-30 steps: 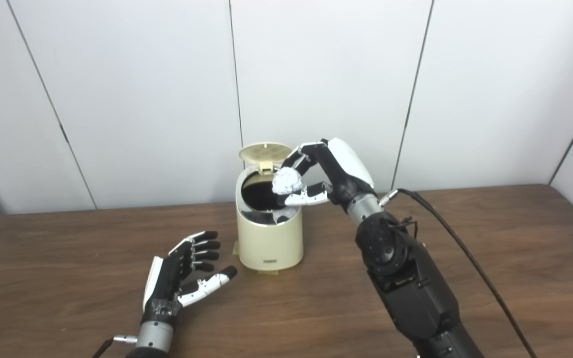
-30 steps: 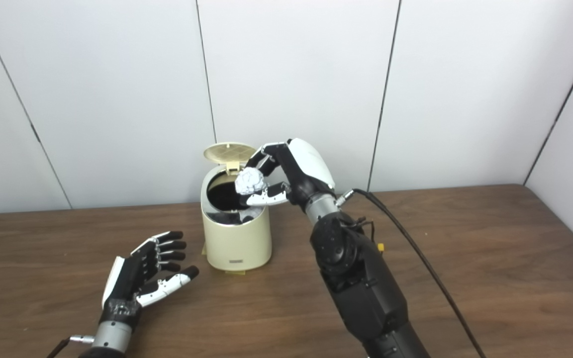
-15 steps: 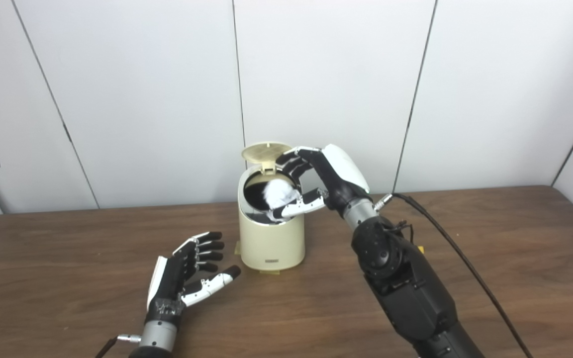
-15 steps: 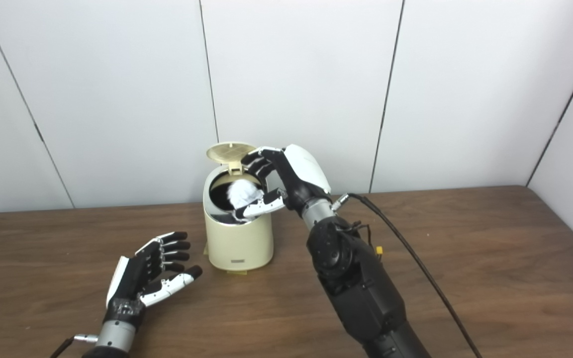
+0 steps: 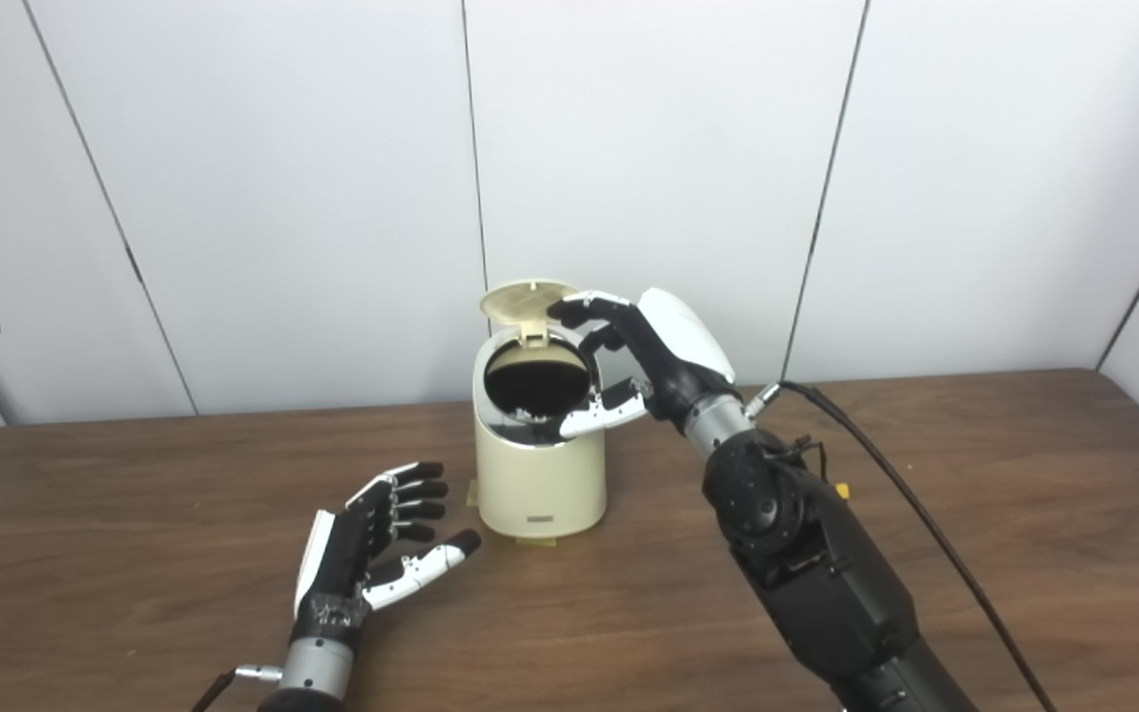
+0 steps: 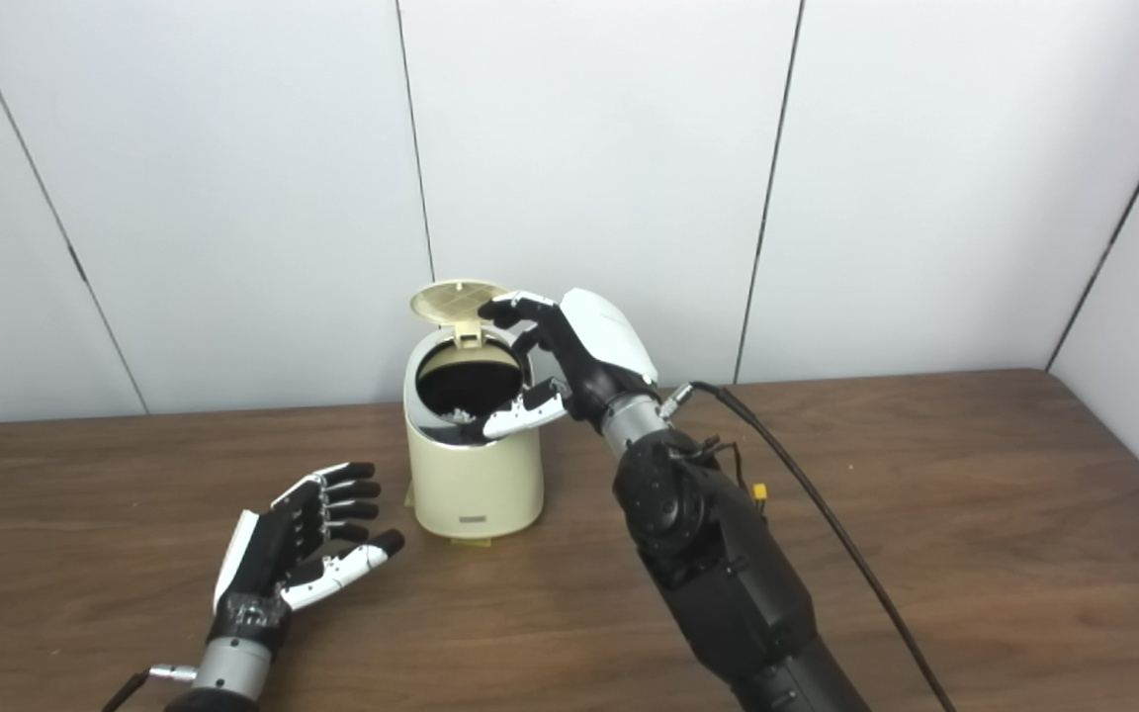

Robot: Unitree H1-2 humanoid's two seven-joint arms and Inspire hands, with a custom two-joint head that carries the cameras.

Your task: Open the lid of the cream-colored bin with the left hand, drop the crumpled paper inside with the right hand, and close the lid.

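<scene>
At frame centre, right hand [image 5: 644, 361] spread empty over the cream-colored bin [image 5: 538, 465]; its light, stiff hinged lid [image 5: 528, 298] stands raised, best pressed at its top edge. Left hand [image 5: 372, 544], lower left, lies released.

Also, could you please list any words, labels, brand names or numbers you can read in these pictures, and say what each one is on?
None can be read.
The cream-colored bin has a small dark label low on its front: too small and blurred to read.
No text shows on the lid, right hand, left hand or table.
</scene>
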